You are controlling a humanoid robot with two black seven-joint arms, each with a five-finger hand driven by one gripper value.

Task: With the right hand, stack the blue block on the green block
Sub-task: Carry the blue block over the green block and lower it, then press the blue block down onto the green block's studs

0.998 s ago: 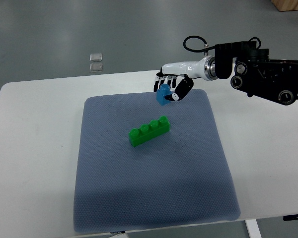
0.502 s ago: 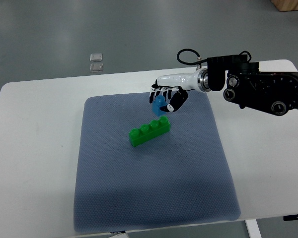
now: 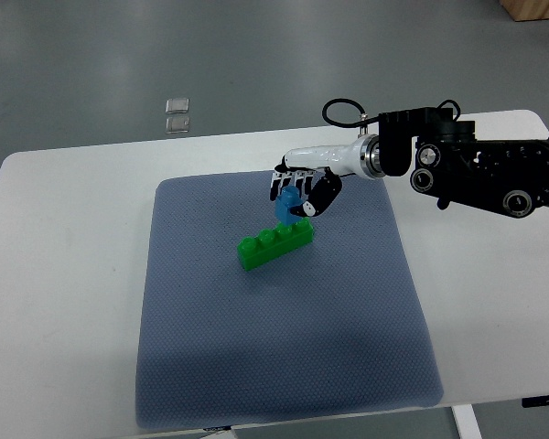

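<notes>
1. Right now the right hand (image 3: 301, 192), reaching in from the desk's right edge, has its fingers curled around the blue block (image 3: 287, 206), grasping it.
2. That blue block hangs just above the right end of the green block (image 3: 274, 243); whether the two already touch I cannot tell.
3. The green block lies on the grey mat (image 3: 284, 366), nearer the mat's far edge than its near one, with its long axis running diagonally: left end toward the near edge, right end toward the far edge.
4. What the next move turns on: the green block sits just below and slightly left of the hand, so a short lowering should seat the blue block on the studs at the right end, provided its faces line up with that diagonal.
5. No left hand shows anywhere on the desk (image 3: 64, 274).
</notes>
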